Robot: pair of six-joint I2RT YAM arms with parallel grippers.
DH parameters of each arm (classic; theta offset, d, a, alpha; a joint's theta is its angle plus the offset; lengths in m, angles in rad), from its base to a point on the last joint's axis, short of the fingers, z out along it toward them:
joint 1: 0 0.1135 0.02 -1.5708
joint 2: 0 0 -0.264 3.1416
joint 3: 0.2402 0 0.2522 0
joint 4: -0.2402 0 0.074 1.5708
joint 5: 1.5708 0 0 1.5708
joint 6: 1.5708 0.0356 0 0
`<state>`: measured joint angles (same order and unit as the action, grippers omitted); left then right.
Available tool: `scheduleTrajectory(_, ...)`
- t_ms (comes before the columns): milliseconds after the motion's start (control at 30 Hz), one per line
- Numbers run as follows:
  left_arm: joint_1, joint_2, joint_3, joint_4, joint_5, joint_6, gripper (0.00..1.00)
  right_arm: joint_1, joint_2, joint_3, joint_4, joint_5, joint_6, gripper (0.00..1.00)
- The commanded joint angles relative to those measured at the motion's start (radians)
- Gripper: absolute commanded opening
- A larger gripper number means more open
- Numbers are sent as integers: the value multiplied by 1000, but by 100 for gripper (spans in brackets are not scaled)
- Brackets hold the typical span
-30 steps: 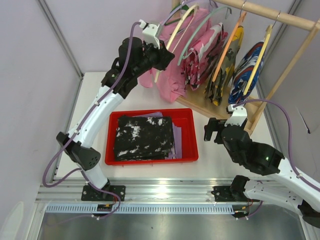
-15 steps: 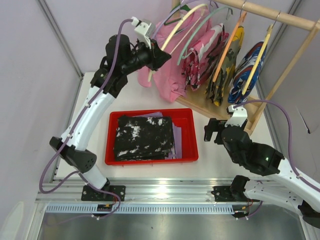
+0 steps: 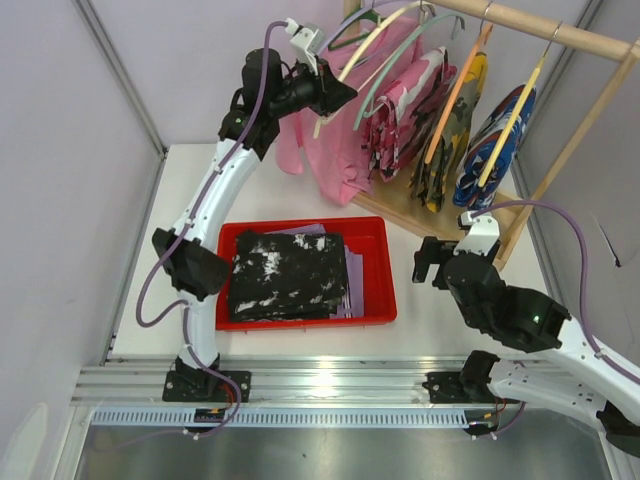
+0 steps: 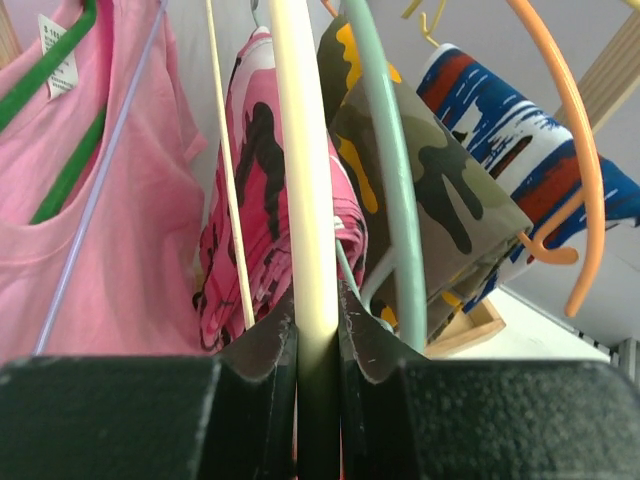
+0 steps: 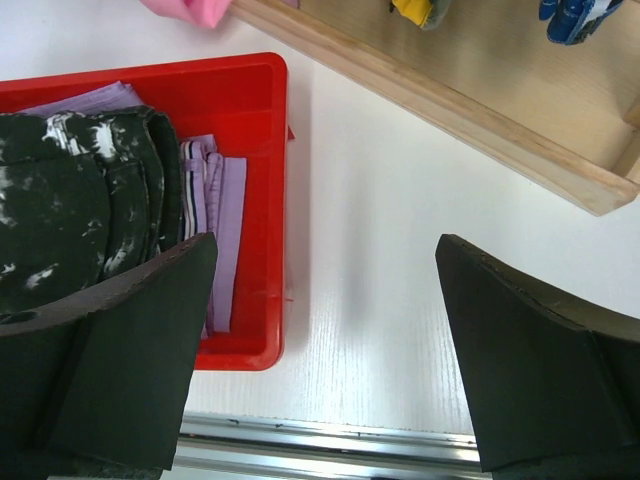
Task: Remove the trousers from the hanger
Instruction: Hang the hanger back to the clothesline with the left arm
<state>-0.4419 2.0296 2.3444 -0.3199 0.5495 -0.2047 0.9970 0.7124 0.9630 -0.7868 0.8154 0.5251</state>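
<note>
My left gripper (image 3: 335, 95) is high at the back, shut on the lower end of a bare cream hanger (image 3: 362, 52). In the left wrist view that hanger (image 4: 305, 180) runs straight up from between the closed fingers (image 4: 258, 345). The black, white-speckled trousers (image 3: 288, 275) lie folded in the red tray (image 3: 385, 270), on top of the pale lavender trousers (image 3: 352, 280). My right gripper (image 3: 432, 262) hovers open over the table just right of the tray. Its wrist view shows the tray (image 5: 250, 75), the black trousers (image 5: 70, 210) and the lavender trousers (image 5: 225, 230).
A wooden rail (image 3: 530, 25) carries hangers with a pink shirt (image 3: 340, 160), a pink camouflage garment (image 3: 400, 110), an olive camouflage garment (image 3: 445, 150) and a blue-red-white garment (image 3: 490, 140). The rack's wooden base (image 3: 400, 205) sits behind the tray.
My left arm has moved back with the cream hanger, closer to the rail. The right arm has barely moved.
</note>
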Motion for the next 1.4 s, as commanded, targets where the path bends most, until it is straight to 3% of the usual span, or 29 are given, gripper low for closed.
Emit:
scheduleTrajectory(0, 17, 21, 92, 208, 90, -70, 0, -1, 10, 3, -5, 48, 19, 97)
scheduleTrajectory(400, 20, 199, 202, 515, 23, -197, 0, 0, 30, 10, -38, 71, 27, 97)
scheduleTrajectory(1000, -27, 320, 233, 555, 50, -189, 0, -3, 119, 6, -5, 76, -19, 98)
scheduleTrajectory(1367, -27, 340, 234, 578, 63, -216, 0, -1, 88, 5, -8, 97, -2, 98)
